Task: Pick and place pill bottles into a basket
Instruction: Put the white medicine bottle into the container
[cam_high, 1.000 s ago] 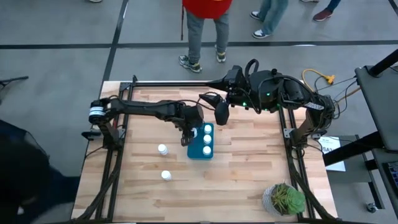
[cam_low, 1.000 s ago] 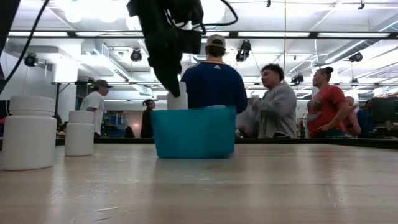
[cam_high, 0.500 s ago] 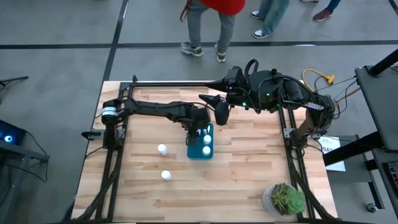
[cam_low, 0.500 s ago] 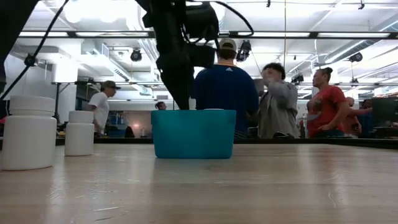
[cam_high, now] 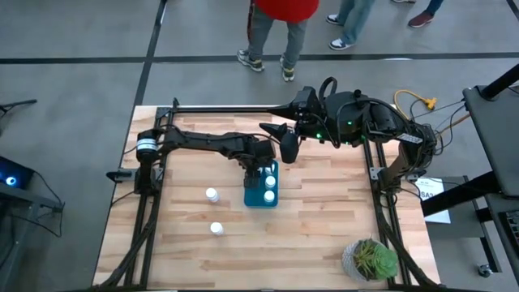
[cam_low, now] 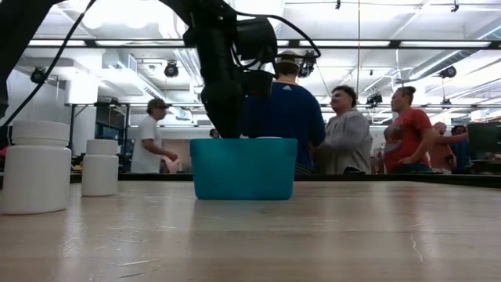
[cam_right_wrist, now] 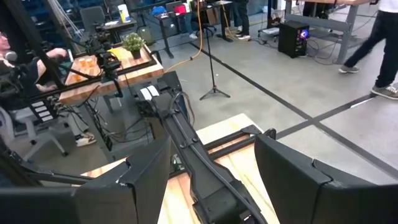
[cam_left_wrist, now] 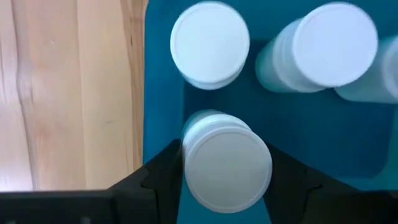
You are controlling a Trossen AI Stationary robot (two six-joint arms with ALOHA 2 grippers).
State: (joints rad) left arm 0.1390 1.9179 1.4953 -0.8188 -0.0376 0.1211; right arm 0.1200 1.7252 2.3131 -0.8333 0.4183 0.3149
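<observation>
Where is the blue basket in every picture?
High view: the basket sits mid-table, under the left gripper.
Low view: basket stands centre, on the table.
Left wrist view: its blue floor fills most of the picture.
Right wrist view: not in it.
Shared landmark: the bottle between the left gripper's fingers, above the basket.

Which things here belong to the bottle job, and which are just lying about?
Job:
- basket, with bottles inside
- bottle between the left end effector fingers, over the basket
- two bottles on the table

Lying about:
- potted plant at the table corner
- right end effector, parked open
- people beyond the table
</observation>
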